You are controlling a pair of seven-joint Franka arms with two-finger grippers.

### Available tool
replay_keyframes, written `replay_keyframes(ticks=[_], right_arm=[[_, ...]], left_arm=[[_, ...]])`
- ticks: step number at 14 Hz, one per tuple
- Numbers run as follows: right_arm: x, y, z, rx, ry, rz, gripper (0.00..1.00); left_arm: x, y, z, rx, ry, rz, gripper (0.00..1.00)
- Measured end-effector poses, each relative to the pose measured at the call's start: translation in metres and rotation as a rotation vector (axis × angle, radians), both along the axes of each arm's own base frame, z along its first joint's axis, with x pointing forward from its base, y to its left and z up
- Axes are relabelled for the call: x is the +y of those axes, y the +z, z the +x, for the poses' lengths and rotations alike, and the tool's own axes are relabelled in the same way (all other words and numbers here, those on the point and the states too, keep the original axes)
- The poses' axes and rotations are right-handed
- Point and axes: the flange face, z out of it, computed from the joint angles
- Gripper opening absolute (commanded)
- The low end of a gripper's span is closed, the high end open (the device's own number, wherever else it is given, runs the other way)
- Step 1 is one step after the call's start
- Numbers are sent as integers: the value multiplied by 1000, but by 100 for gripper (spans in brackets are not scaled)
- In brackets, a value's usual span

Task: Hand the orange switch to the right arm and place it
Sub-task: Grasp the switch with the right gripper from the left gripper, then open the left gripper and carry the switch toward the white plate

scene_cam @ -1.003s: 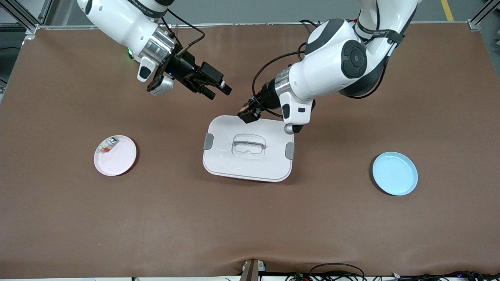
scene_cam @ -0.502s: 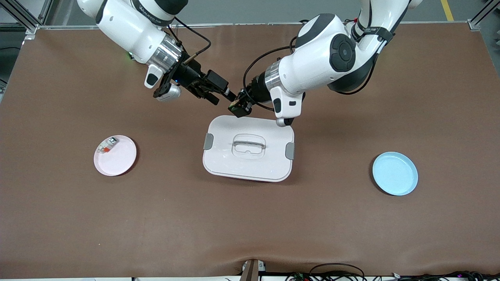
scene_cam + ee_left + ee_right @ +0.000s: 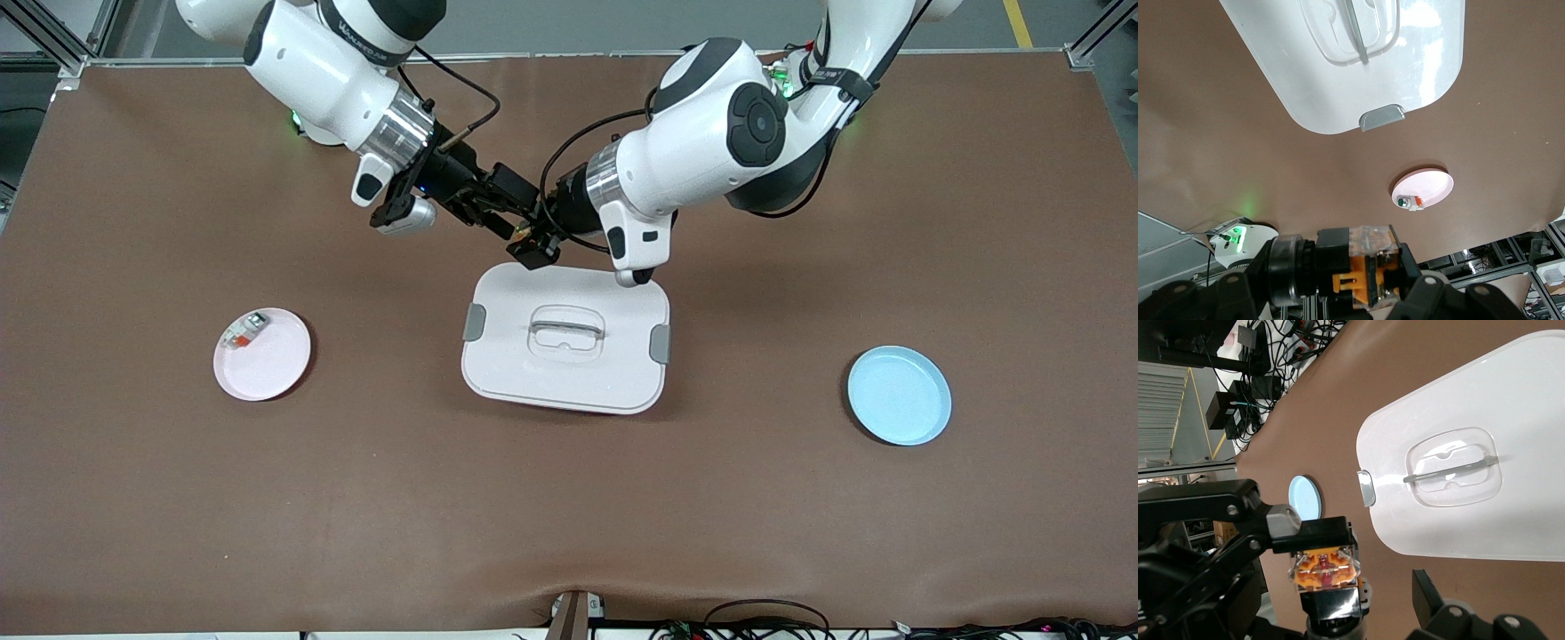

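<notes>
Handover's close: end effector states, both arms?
Left end effector: closed on the orange switch.
Right end effector: open around the switch, over the white lid.

Brown table mat [image 3: 356, 498], aluminium frame rails [image 3: 53, 36], grey floor [image 3: 578, 22]

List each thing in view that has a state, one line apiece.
orange switch: held in the air by the left gripper
left gripper: shut on the orange switch, over the white box's edge
right gripper: open, at the switch
white box: lid on
pink plate: holds a small whitish part
blue plate: flat on the table
</notes>
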Motion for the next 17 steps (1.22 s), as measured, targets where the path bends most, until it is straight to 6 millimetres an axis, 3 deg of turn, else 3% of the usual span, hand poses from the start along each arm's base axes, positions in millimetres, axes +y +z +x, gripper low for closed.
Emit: replay_keyframes(ticks=[4,5,6,12,13,15,16,17], right_arm=[[2,-4,2,4,3,-5,96],[2,-5,2,3,4,-5,77],[2,-4,3,3,3,-5,66],[3,0,4,-14,16,-5,9],[3,0,4,-15,18,-6,0],[3,0,4,-15,18,-6,0],[3,0,4,-16,18,-6,0],[3,0,4,-16,18,-6,0]], left_arm=[[-2,1,-1,1,0,-1,0],[-2,1,-1,1,1,-1,0],[-2,1,-1,2,1,-1,0],[-2,1,-1,4,1,0,0],[-2,1,-1,4,1,0,0],[-2,1,-1,4,1,0,1],[-1,1,-1,4,1,0,15],[-1,1,-1,4,1,0,53]])
